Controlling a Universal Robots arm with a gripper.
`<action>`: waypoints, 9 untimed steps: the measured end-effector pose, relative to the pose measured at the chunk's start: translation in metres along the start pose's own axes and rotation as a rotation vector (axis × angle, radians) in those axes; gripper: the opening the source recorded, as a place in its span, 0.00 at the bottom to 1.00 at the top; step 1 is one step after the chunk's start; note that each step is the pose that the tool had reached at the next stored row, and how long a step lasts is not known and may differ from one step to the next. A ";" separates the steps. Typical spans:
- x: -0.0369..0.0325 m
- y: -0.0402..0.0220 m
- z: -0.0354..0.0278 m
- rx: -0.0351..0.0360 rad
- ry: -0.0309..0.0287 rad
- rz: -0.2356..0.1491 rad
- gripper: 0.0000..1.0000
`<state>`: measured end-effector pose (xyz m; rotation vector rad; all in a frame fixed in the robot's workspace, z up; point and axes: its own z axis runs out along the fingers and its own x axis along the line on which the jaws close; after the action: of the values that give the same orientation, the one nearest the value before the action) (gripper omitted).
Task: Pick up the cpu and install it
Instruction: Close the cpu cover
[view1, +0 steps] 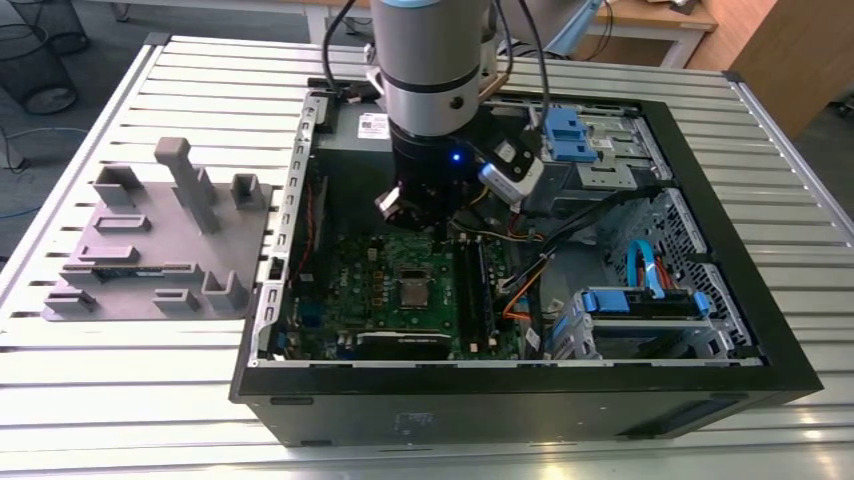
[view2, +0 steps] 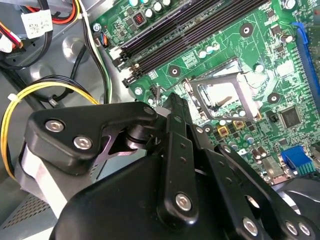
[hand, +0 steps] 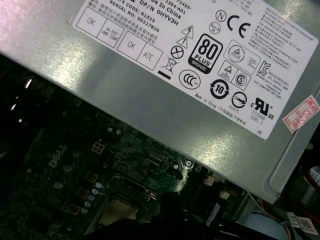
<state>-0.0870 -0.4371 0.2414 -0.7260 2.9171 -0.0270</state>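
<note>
My claw (view1: 404, 205) hung inside the open computer case (view1: 534, 400), above the green motherboard (view1: 387, 290) and its socket (view2: 225, 95); it was shut, or nearly so, but I could not tell whether it held anything.

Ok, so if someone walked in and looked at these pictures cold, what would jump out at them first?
Probably the robot arm reaching down into the open computer case on the slatted metal table, hanging above the green motherboard. Next, in the second wrist view, the black gripper looms over the metal-framed socket. At the exterior view's left sits a grey parts tray.
</note>
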 end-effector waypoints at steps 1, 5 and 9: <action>-0.0004 -0.0003 0.0001 0.0002 0.0001 0.000 0.11; -0.0014 -0.0016 0.0007 -0.0004 -0.0004 -0.005 0.11; -0.0004 -0.0036 0.0009 -0.0008 -0.0004 -0.008 0.11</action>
<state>-0.0849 -0.4400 0.2407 -0.7374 2.9141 -0.0266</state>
